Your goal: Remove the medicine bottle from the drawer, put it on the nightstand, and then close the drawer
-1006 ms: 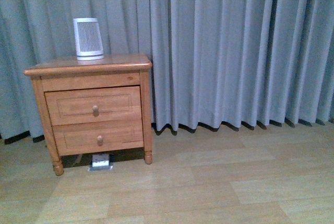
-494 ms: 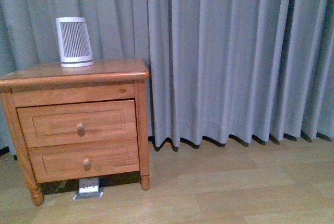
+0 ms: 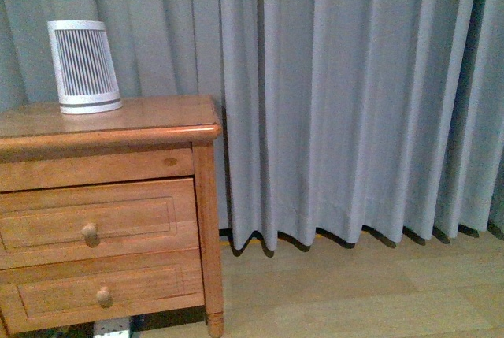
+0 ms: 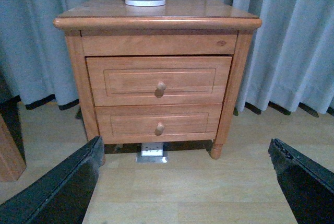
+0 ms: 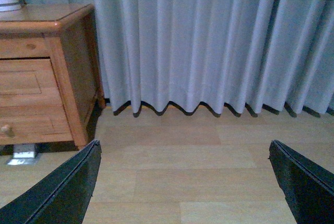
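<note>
Evidently nothing is done yet: left gripper (image 4: 185, 145) and right gripper (image 5: 184, 145) both hang spread wide and empty, apart from the nightstand (image 4: 156, 23), whose drawer (image 4: 158, 80) sits shut with the medicine bottle unseen, presumably inside, all steps remaining

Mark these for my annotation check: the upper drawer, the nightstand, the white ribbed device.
upper drawer (image 4: 125, 80): left wrist view, front panel beside its knob.
nightstand (image 4: 198, 11): left wrist view, bare glossy top.
white ribbed device (image 3: 84, 66): front view, ribbed side.
</note>
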`<state>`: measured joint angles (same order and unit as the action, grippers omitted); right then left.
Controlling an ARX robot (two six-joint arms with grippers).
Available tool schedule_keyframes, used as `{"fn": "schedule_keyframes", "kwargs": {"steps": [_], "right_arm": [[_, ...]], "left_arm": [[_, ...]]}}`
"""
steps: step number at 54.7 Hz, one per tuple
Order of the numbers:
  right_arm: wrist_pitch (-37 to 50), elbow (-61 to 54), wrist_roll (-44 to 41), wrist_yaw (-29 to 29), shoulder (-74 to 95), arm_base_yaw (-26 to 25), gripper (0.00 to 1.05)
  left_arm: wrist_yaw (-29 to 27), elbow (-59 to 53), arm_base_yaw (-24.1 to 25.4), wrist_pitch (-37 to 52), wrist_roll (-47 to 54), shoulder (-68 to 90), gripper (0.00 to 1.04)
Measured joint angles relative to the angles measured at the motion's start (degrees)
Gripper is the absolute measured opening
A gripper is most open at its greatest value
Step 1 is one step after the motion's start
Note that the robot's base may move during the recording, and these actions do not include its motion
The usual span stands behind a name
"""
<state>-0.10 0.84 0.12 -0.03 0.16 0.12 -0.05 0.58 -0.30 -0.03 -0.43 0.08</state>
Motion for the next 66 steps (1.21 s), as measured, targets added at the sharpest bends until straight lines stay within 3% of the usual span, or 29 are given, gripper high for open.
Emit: {"fn": "schedule_keyframes", "kwargs": {"steps": [8, 12, 16, 21, 34, 40, 56, 66], "right_arm": [[0.0, 0.0, 0.0, 0.0, 0.0, 0.0, 0.98], [0.0, 0.0, 0.0, 0.0, 0.0, 0.0, 0.98], [0.0, 0.0, 0.0, 0.0, 0.0, 0.0, 0.98], [0.0, 0.0, 0.0, 0.0, 0.0, 0.0, 0.98], [0.0, 0.0, 0.0, 0.0, 0.0, 0.0, 0.98], [0.0, 0.0, 0.0, 0.0, 0.0, 0.0, 0.98], [0.0, 0.0, 0.0, 0.0, 0.0, 0.0, 0.98], [0.0, 0.0, 0.0, 0.0, 0.0, 0.0, 0.98]], "left_arm": [[-0.4, 0.0, 0.0, -0.2, -0.3, 0.1, 0.98], [-3.6, 3.4, -0.5, -9.4, -6.4, 5.5, 0.98], [-3.1, 3.8, -0.3, -8.4, -9.9, 11.6, 0.98], [-3.6, 3.9, -0.5, 2.1, -11.3, 21.8, 0.98], [-8.3, 11.3, -4.8, 39.2, -9.6, 60.8, 0.98], [-10.5, 17.5, -6.6, 50.2, -8.9, 76.7, 0.98], [-13.6, 38.2, -9.5, 67.0, -5.3, 110.7, 0.98], [-13.8, 49.5, -8.8, 69.7, -2.3, 124.4, 0.98]]}}
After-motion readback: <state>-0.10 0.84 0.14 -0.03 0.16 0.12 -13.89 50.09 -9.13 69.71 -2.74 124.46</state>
